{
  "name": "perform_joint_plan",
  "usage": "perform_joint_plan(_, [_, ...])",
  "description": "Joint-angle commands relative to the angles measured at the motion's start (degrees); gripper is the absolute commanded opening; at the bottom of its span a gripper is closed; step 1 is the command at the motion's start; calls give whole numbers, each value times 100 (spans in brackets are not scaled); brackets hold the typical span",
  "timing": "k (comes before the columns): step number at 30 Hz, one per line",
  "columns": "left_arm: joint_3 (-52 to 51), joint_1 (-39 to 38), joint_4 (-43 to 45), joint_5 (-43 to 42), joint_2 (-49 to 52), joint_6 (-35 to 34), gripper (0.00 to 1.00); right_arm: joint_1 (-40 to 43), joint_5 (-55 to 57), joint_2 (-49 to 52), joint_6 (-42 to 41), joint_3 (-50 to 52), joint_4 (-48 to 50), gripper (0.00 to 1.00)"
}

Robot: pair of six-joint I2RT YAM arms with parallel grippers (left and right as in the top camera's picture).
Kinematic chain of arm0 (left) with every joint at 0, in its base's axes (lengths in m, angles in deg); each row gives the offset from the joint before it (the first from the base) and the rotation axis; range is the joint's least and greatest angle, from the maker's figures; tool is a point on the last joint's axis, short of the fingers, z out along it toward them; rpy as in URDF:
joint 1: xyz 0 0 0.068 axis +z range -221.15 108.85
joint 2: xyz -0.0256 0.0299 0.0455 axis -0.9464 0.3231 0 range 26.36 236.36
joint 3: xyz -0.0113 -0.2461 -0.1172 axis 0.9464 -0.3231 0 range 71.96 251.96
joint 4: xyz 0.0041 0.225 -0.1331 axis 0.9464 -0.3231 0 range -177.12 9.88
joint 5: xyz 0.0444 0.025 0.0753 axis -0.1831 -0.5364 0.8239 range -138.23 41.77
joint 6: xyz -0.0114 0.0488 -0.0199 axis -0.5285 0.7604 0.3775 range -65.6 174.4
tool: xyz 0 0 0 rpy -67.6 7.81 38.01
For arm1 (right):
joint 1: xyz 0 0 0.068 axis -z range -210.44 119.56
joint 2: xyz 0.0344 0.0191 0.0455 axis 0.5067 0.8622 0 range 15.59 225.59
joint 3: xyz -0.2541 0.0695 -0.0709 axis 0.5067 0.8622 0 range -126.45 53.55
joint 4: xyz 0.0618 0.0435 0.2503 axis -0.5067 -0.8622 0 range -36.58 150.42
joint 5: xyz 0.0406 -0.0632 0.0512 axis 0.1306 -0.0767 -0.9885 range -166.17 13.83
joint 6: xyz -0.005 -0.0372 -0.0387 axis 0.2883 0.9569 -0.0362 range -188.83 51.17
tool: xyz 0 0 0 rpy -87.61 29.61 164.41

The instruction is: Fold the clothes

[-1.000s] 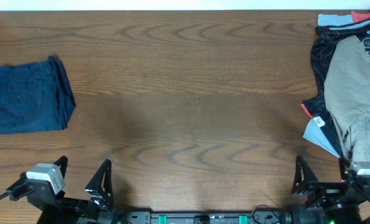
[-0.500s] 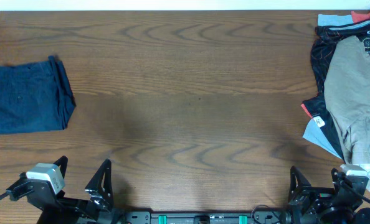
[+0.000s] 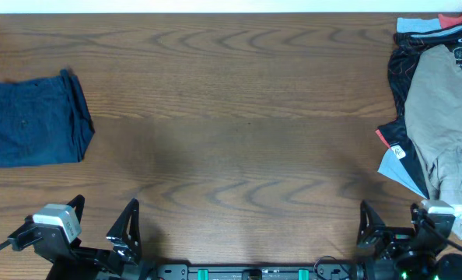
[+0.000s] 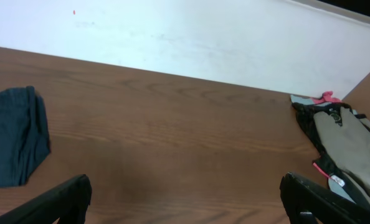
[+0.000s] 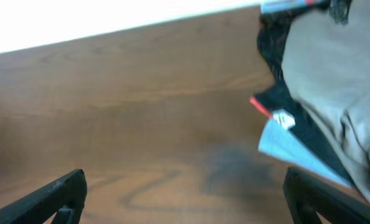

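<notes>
The clothes, dark navy-blue shorts [image 3: 33, 123], lie folded into a compact rectangle at the far left of the wooden table [image 3: 239, 117]. The left wrist view shows their right edge [image 4: 14, 143]. My left gripper [image 3: 104, 208] is at the near edge, well below and right of the shorts, open with nothing between its fingers [image 4: 185, 193]. My right gripper [image 3: 392, 214] stands at the near right edge, also open and empty [image 5: 185, 186], far from the shorts.
A pile of other garments fills the right edge: a beige-khaki one [image 3: 445, 109] on top of a black patterned one [image 3: 402, 62], with a light blue piece [image 3: 398, 167] sticking out. The pile also shows in the right wrist view [image 5: 334, 81].
The right gripper has shifted a little to the left and toward the near edge. The left arm and the shorts have not moved.
</notes>
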Motion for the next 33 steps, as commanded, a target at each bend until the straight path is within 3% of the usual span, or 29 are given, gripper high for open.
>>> perform_joint_plan(1, [-44,-22,22,66,-2,-11,98,-52,79,-358,365,415,372,99])
perform_joint_plan(9, [-44,-22,22,68,-2,-13,98,-103,79,-684,619,1676,2050,99])
perform_joint_plan(17, [-44,-22,22,68,-2,-13,98,-170,87,-686,647,3272,4662,99])
perform_joint_plan(26, [-44,-22,22,68,-2,-11,98,-170,219,-688,1294,4511,6854,99])
perform_joint_plan(33, [-44,-22,22,66,-2,-13,98,-177,376,-691,1451,4572,6054,99])
